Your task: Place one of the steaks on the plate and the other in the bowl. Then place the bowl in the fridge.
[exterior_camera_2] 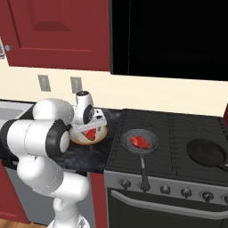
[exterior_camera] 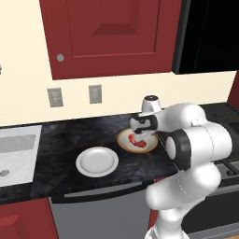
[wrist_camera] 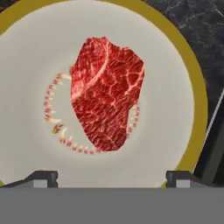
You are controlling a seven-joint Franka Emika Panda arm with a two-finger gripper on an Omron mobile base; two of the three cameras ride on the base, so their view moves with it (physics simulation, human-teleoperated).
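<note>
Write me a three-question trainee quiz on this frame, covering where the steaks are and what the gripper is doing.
1. True or false: one steak lies in the bowl.
2. Where is the second steak? A) on the plate B) in the frying pan on the stove C) in the sink
3. Fill in: the gripper hangs over the bowl with its jaws ____.

Key: 1 true; 2 B; 3 open, holding nothing.
</note>
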